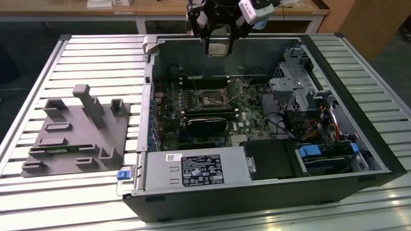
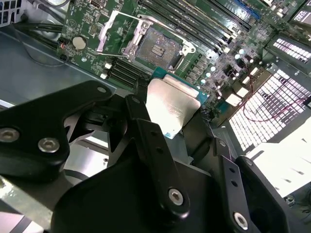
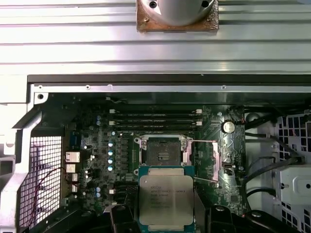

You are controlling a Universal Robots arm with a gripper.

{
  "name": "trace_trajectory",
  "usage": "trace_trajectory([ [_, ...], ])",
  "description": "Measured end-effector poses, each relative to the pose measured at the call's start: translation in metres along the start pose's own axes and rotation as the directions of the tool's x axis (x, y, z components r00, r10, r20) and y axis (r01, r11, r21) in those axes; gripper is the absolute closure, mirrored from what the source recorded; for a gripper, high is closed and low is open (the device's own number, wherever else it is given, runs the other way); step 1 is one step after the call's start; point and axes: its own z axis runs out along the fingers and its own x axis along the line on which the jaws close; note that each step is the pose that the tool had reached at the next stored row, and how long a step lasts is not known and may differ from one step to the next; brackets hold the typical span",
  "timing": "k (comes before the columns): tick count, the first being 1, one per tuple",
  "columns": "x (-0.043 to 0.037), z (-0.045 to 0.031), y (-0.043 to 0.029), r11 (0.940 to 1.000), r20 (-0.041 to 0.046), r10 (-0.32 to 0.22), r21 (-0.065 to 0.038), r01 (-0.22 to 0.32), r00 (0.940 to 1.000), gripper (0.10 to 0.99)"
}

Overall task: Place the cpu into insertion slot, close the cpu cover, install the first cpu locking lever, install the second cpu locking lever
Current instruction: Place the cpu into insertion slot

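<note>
Above the open computer case (image 1: 270, 197), the end effector (image 1: 217, 45) pinches the cpu (image 3: 166, 200), well apart from the uncovered insertion slot (image 3: 163, 154).

A robotics lab or workshop: an opened computer case (image 1: 257, 192) lies on a slatted metal table (image 1: 96, 62) beside a grey moulded fixture (image 1: 77, 137), a gripper (image 1: 217, 49) above it, wooden desks (image 1: 167, 8) behind.

Part of cpu (image 2: 176, 99) behind end effector (image 2: 167, 116)
</note>
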Motion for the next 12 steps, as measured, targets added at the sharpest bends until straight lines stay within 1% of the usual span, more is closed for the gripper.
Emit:
trace_trajectory([
  [12,-0.0002,0.0081,-0.0007,1.0,0.0,0.0,0.0,0.0,1.0,0.545],
])
